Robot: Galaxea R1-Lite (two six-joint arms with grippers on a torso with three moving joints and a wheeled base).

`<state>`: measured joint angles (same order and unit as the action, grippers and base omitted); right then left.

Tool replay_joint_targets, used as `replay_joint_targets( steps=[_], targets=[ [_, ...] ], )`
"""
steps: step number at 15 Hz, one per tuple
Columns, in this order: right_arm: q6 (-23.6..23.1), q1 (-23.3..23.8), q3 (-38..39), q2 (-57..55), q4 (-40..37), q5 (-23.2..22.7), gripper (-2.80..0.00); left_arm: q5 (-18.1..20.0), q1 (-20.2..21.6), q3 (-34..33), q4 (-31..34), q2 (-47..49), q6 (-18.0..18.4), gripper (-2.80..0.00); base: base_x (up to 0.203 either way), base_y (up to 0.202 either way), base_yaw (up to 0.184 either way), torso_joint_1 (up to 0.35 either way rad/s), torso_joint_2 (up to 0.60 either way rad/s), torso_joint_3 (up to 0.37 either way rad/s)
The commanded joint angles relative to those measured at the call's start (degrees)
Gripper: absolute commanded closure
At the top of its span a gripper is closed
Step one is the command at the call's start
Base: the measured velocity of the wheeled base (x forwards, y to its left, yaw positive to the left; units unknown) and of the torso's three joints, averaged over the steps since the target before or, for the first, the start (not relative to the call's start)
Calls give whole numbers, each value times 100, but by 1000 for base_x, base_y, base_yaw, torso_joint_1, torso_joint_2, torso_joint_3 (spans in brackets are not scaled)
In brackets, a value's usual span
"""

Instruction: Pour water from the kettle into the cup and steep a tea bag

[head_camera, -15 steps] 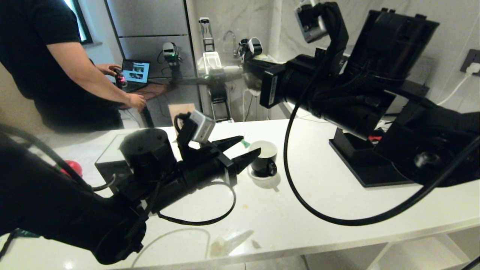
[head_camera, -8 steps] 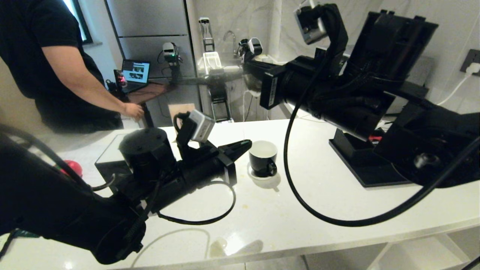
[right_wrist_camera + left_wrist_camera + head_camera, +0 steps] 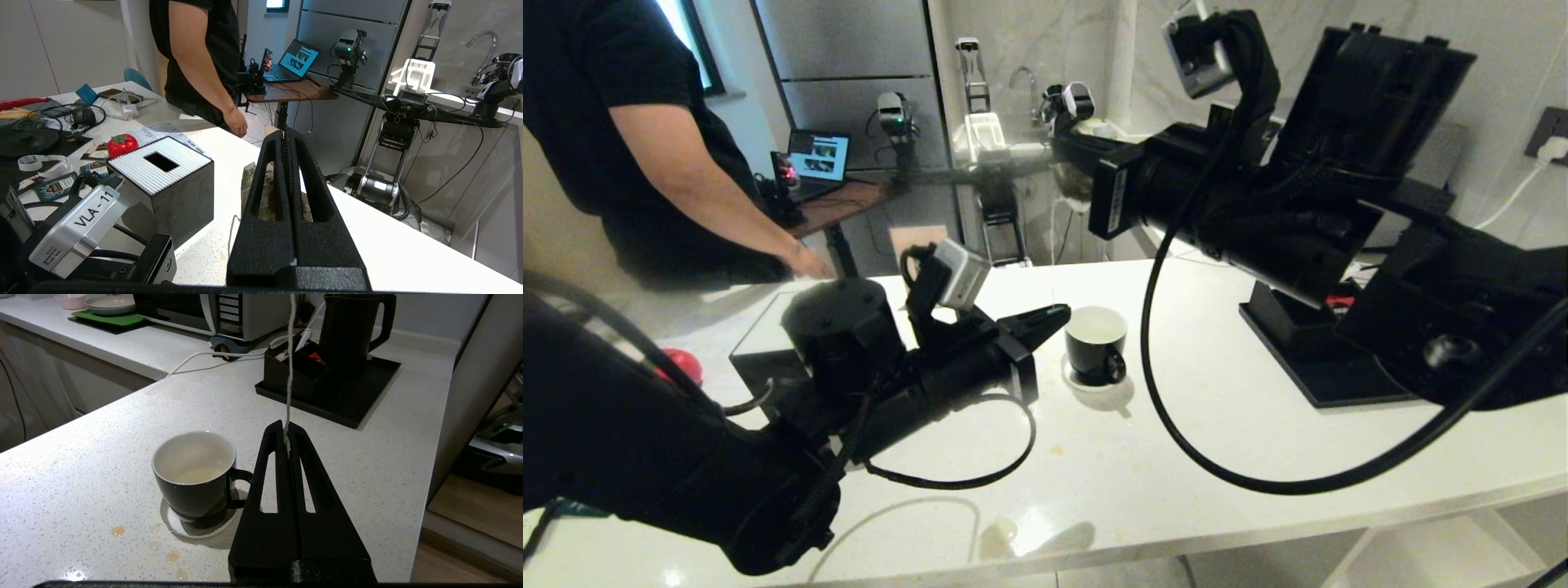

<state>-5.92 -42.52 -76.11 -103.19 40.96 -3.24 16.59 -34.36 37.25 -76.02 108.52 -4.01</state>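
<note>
Glossy black cup point(image 3: 195, 479) with white inside sits on a white coaster on the speckled white bench point(image 3: 102, 416). Left pincer point(image 3: 286, 435) just beside the cup's handle, clamped on the tea bag's thin white string point(image 3: 289, 371). Right pincer point(image 3: 287, 134) raised above the cup, pinching the pale tea bag point(image 3: 265, 192). Matte black kettle point(image 3: 353, 324) stands on a black tray, well beyond the cup.

Black cube box point(image 3: 163, 183) with ribbed white top near the counter's point(image 3: 1258, 457) left edge; red strawberry-shaped item point(image 3: 121, 144) beside it. Black tray point(image 3: 343, 398) toward the right edge. Person point(image 3: 613, 139) standing behind. Laptop point(image 3: 296, 59) on a desk.
</note>
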Motion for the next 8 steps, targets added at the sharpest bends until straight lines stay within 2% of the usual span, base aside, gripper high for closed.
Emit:
replay_joint_targets(
  steps=[1,8],
  targets=[
    [-5,-2,9,-7,17,-1,0,11,-1,10,-44,-15,-3,0,0,0,0,0,0,0],
    [3,108,438,-17,259,1,0,2,26,-8,-44,-103,-12,0,0,0,0,0,0,0]
  ],
)
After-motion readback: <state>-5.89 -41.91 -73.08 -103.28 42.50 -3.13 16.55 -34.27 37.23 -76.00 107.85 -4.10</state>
